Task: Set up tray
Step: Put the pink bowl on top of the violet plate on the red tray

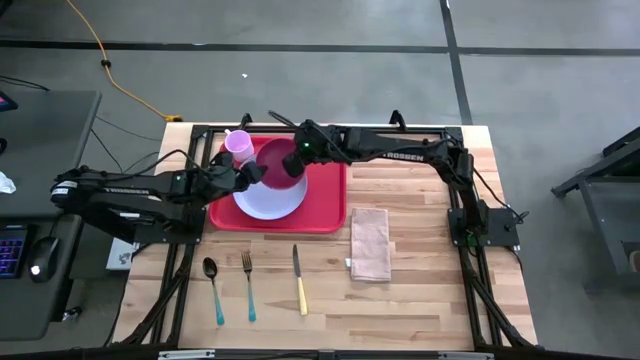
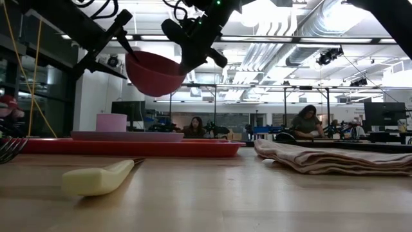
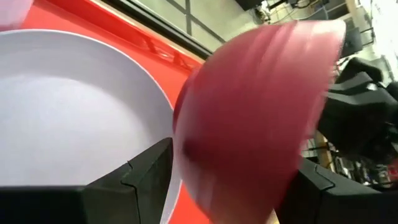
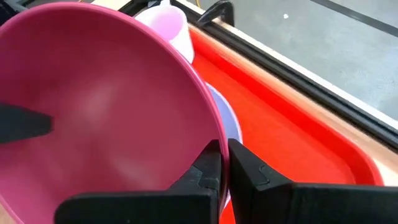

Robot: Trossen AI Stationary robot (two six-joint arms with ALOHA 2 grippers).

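Tray (image 1: 325, 205) — red, far-left part of the table, carrying plate (image 1: 268, 200) and cup (image 1: 238, 144). Bowl (image 1: 280, 158) — pink, aloft above it, rim pinched by right gripper (image 1: 296, 166); left gripper (image 1: 252, 173) beside it, fingers spread.

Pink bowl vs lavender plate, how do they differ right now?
The bowl is deep and dark pink; the plate is flat and pale lavender. The bowl hangs tilted in the air, its rim pinched by the right gripper; the plate lies on the tray. Both are round.
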